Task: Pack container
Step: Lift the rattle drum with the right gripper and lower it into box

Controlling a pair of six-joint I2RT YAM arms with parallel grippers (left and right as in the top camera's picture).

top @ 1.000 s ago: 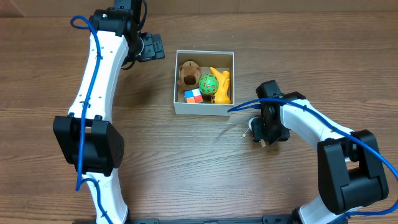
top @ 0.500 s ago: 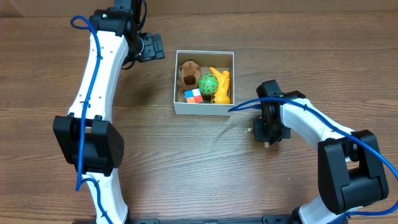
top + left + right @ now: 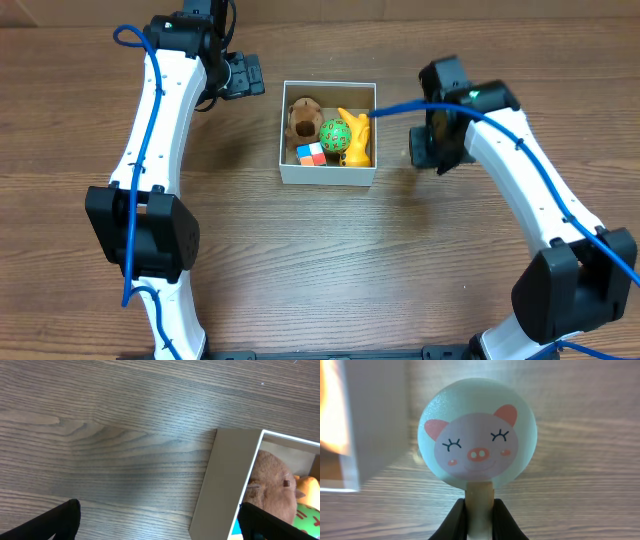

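Overhead: the right gripper (image 3: 432, 150) covers its fingers and their load. Left wrist: the container (image 3: 225, 485) is cut off at the right and bottom edges. Right wrist: the container is blurred; the pig disc (image 3: 477, 442) stem leaves the bottom edge.

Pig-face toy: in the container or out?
Out. The right gripper is shut on the pig-face toy at its stem, beside the container, outside its white wall, wood table behind.

Left arm stretched forward, left tool (image 3: 243, 75) jaws spread wide; right tool (image 3: 479, 512) clamped on pig-face paddle (image 3: 478, 440) stem.
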